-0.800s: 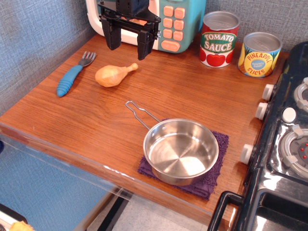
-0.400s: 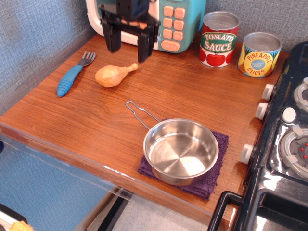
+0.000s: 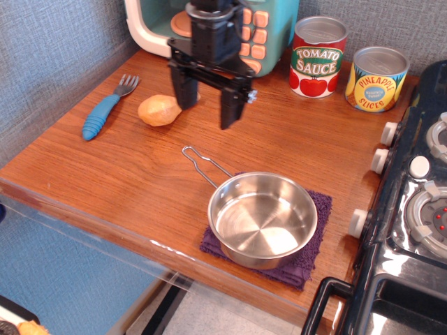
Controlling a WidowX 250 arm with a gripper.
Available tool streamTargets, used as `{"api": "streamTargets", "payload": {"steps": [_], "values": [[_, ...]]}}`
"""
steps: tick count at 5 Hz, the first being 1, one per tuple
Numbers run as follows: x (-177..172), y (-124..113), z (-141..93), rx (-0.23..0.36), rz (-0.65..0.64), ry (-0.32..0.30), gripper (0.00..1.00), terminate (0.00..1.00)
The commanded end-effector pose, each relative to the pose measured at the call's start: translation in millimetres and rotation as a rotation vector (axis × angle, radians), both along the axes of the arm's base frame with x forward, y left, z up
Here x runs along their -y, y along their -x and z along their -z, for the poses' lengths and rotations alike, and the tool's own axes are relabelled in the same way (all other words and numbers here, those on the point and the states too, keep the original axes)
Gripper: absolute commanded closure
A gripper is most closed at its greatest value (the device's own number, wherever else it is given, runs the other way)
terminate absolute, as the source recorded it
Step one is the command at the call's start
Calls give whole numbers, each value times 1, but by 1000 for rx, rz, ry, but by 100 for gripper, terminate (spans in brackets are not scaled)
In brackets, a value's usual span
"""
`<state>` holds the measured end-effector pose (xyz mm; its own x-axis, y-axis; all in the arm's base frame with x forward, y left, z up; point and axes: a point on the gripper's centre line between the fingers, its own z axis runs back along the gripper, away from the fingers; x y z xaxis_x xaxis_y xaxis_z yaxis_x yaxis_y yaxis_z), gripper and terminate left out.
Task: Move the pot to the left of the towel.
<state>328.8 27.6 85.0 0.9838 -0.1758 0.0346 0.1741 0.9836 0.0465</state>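
Note:
The shiny steel pot [image 3: 262, 220] sits on top of the dark purple towel [image 3: 313, 252] near the table's front right edge. Its thin looped wire handle [image 3: 202, 164] points to the back left. My black gripper [image 3: 208, 113] hangs open and empty above the table, behind and to the left of the pot, over the space beyond the handle's end. It partly hides a toy chicken drumstick [image 3: 158, 110].
A blue-handled fork [image 3: 105, 110] lies at the left. A toy microwave [image 3: 258, 31] stands at the back. A tomato sauce can [image 3: 318, 57] and a pineapple slices can [image 3: 376, 79] stand at the back right. A toy stove [image 3: 412, 202] borders the right side.
My gripper has moved forward and to the right, and lower, from in front of the microwave toward the pot's handle. It stays open. The pot and towel have not moved.

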Motion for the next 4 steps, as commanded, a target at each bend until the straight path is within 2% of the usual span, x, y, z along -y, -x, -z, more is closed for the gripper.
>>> {"api": "streamTargets", "payload": {"steps": [1, 2, 3, 4], "values": [[55, 48, -21, 93, 192, 6, 0, 0], [86, 76, -4, 73, 304, 8, 0, 0], [108, 99, 7, 69, 397, -17, 0, 0], [118, 109, 15, 68, 428, -38, 0, 0]]}}
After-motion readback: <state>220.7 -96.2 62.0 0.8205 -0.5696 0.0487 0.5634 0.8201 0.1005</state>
